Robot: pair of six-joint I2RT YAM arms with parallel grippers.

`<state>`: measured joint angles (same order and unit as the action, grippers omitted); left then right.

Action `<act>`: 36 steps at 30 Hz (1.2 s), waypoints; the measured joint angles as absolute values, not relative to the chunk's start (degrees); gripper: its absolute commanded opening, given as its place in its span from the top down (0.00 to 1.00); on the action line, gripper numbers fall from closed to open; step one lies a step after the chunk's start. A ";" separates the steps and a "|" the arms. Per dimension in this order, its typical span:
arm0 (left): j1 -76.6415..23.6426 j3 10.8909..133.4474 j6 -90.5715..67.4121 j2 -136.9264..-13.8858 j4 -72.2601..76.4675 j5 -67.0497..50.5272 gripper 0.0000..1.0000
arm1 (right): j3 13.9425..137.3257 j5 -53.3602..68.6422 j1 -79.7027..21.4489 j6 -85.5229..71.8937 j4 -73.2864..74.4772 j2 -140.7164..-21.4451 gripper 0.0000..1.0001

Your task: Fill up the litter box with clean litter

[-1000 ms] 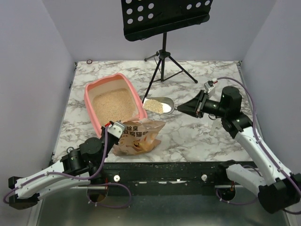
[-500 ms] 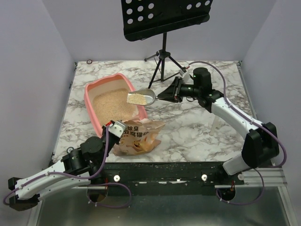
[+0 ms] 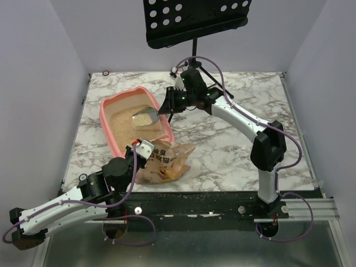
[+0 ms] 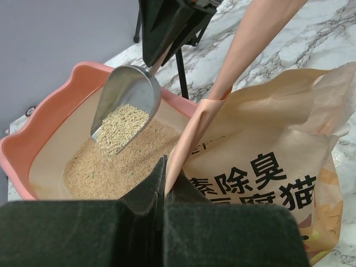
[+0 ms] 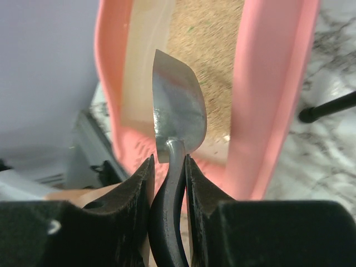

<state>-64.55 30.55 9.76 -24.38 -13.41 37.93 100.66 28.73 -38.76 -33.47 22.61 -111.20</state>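
The right claw [image 3: 168,104], clamped tight on the handle of a metal scoop [image 3: 143,115], tips a load of litter [image 4: 119,130] into the pink litter box [image 3: 104,119], which sits toward 10 o'clock on the marble counter [image 3: 239,144]. A second ago the scoop hung level over the counter off the box's 3 o'clock side, right by the rim. Half a second ago it was crossing that rim. Now it sits over the middle of the box with its mouth angled down toward 7 o'clock, and the grains are sliding to its lip above the tan bed already lying there. The left claw [image 4: 165,172] has not shifted. Pinched shut on the top edge of the printed bag [image 3: 167,161], it holds the bag upright and open just beside the box's 5 o'clock corner. A music stand [image 3: 194,22] looms at 12 o'clock. Another scoopful looks about to land. Bare floor shows around the edges of the bed, so the filling appears well under way but not finished, with more trips between bag and box likely.
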 measured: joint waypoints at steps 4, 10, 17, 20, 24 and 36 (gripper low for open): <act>-64.38 30.79 9.58 -25.19 -13.34 37.87 1.00 | 108.79 20.08 -41.32 -25.06 29.06 -115.94 0.99; -63.88 31.07 8.97 -25.69 -13.34 37.91 1.00 | 111.26 12.84 -44.86 -14.35 32.47 -116.90 0.99; -63.33 31.51 7.86 -26.83 -13.39 37.89 1.00 | 109.65 9.85 -49.28 -1.52 32.21 -116.79 0.99; -63.18 31.51 7.53 -26.89 -13.39 37.89 1.00 | 107.70 9.74 -50.22 0.86 30.37 -116.11 0.99; -63.09 31.51 7.35 -26.89 -13.39 37.89 1.00 | 104.31 8.73 -50.28 2.33 28.25 -113.62 0.99; -63.05 31.51 7.27 -26.89 -13.41 37.89 1.00 | 94.26 0.73 -50.02 -0.08 24.51 -90.85 0.99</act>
<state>-63.05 31.51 7.27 -26.89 -13.41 37.89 94.26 0.73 -50.02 -0.08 24.51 -90.85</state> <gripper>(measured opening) 0.017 0.323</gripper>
